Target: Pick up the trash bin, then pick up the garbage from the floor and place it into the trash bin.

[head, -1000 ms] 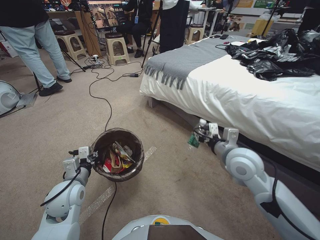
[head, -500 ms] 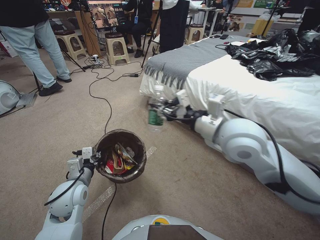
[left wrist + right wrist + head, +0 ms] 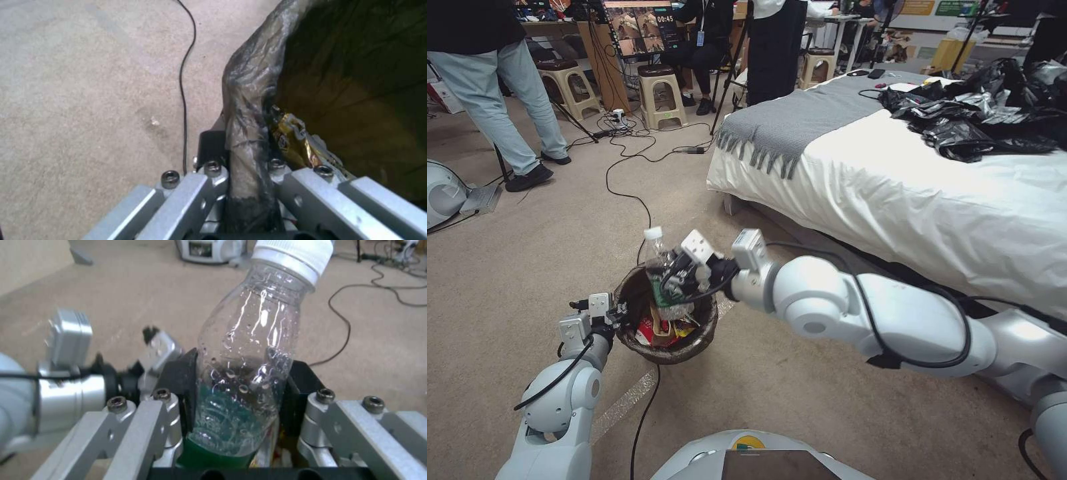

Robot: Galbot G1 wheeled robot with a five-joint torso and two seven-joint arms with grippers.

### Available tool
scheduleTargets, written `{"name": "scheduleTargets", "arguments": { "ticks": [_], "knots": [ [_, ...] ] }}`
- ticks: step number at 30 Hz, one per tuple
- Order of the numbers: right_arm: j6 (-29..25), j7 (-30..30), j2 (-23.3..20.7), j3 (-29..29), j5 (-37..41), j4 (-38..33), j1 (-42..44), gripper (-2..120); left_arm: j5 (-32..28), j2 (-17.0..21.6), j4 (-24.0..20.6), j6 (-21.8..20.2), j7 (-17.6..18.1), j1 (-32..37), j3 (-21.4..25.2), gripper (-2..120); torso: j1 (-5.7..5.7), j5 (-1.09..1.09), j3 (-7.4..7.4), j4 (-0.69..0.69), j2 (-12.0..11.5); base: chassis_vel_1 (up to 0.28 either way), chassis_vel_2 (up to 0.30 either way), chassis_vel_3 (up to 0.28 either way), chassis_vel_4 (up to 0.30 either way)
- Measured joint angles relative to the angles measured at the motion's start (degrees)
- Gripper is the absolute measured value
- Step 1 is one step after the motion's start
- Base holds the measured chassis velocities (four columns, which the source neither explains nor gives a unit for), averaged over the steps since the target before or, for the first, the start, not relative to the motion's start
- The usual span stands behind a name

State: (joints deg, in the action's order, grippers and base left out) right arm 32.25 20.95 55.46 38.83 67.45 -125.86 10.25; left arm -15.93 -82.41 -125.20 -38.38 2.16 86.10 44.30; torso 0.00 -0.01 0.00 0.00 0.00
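Bright, even light — wrist views soft

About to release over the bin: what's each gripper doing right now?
Left gripper: shut on the trash bin rim.
Right gripper: shut on the plastic bottle, over the bin's opening.
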Motion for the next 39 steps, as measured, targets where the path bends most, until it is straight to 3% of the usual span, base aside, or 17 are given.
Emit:
{"name": "scheduleTargets", "arguments": {
  "ticks": [13,18,28,31,33,39],
  "knots": [
    [-2.20,0.11,6.84,5.43,-8.67,10.47,6.05,35,-0.51,0.37,0.14,0.02,-0.06,0.02,0.56,0,0.00,0.01,0.00,0.00,0.00,0.000,0.000,0.000,0.000],
    [-3.80,0.11,10.29,3.47,-15.44,14.36,10.70,35,-0.57,0.44,0.20,0.12,-0.72,0.28,1.16,0,0.00,0.00,0.00,0.01,0.00,0.000,0.000,0.000,0.000],
    [-4.50,-1.23,11.03,0.52,-18.41,15.10,13.34,35,-0.36,0.33,0.07,0.12,-1.04,0.26,1.28,0,0.00,0.01,0.00,0.00,0.00,0.000,0.000,0.000,0.000],
    [-4.51,-1.07,10.90,0.18,-18.43,15.22,13.53,42,-0.26,0.28,-0.02,0.11,-1.06,0.26,1.23,0,0.00,0.01,0.00,0.00,0.00,0.000,0.000,0.000,0.000],
    [-4.67,-0.78,10.90,-0.50,-18.51,15.46,14.00,55,-0.14,0.23,-0.13,0.11,-1.06,0.23,1.23,0,0.00,0.01,0.00,0.00,0.00,0.000,0.000,0.000,0.000],
    [-5.00,-0.56,10.95,-1.05,-18.50,15.50,14.23,70,-0.05,0.20,-0.13,0.11,-1.06,0.21,1.24,0,0.00,0.01,0.00,0.00,0.00,0.000,0.000,0.000,0.000]
  ]
}}
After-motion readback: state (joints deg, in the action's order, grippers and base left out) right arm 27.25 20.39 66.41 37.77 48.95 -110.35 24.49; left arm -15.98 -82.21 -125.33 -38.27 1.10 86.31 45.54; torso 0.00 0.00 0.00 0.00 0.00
